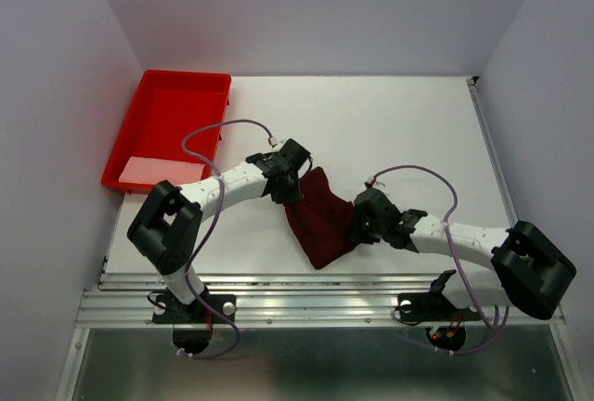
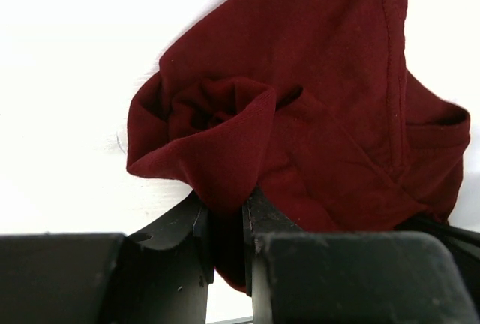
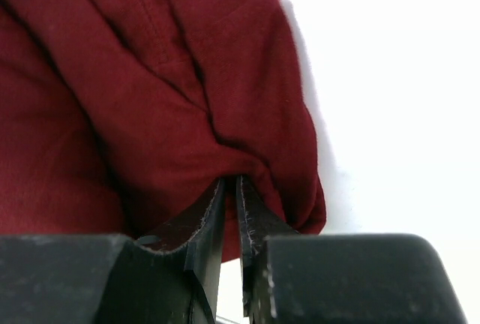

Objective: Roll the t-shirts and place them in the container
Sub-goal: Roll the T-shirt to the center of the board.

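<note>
On the white table [image 1: 399, 122], with the red tray [image 1: 158, 109] at its far left corner, the maroon t-shirt [image 1: 320, 220] lies bunched midway along the near edge, between my two arms. My left gripper [image 2: 225, 211] clamps a fold at the shirt's far left end. My right gripper [image 3: 231, 189] stands narrow, nipping cloth at its right side. To roll well, I judge, both ends should turn together with the cloth taut between them.

light: bright, even | table [image 2: 60, 76] blown white in wrist views | shadows soft
</note>
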Motion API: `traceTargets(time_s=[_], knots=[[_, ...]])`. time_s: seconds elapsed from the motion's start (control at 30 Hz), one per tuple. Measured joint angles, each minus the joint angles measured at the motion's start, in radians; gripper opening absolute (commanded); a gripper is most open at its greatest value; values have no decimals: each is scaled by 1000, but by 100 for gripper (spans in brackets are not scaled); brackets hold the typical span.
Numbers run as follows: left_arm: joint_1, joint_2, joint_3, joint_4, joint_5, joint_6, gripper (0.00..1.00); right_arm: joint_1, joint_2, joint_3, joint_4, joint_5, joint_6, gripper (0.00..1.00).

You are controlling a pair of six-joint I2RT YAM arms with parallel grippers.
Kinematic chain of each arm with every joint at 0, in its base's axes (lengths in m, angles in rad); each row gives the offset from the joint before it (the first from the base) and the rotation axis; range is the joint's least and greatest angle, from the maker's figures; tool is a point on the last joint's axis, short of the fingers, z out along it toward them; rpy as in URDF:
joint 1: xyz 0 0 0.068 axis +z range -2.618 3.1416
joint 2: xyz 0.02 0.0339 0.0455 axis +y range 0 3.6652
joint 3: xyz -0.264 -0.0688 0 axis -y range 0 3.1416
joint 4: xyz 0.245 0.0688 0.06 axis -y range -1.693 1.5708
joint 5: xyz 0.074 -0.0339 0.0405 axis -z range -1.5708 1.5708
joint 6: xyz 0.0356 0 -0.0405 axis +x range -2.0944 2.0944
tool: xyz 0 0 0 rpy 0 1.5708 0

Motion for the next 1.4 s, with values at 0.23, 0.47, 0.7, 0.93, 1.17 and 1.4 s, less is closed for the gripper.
traceTargets(time_s=[0.23, 0.47, 0.7, 0.93, 1.17, 1.4], knots=[[0, 0, 0, -5, -1, 18, 0, -48, 49, 39, 9, 35, -39, 18], [0, 7, 0, 11, 6, 27, 0, -70, 67, 58, 12, 69, -100, 17], [0, 7, 0, 24, 27, 63, 0, -130, 82, 66, 16, 66, -105, 11], [0, 25, 20, 29, 47, 114, 0, -144, 106, 89, 13, 64, -95, 18], [3, 60, 56, 31, 52, 135, 0, -145, 0, 95, -97, 43, -113, 51], [14, 68, 62, 44, 61, 146, 0, -145, -166, 166, -158, -63, -162, 83]])
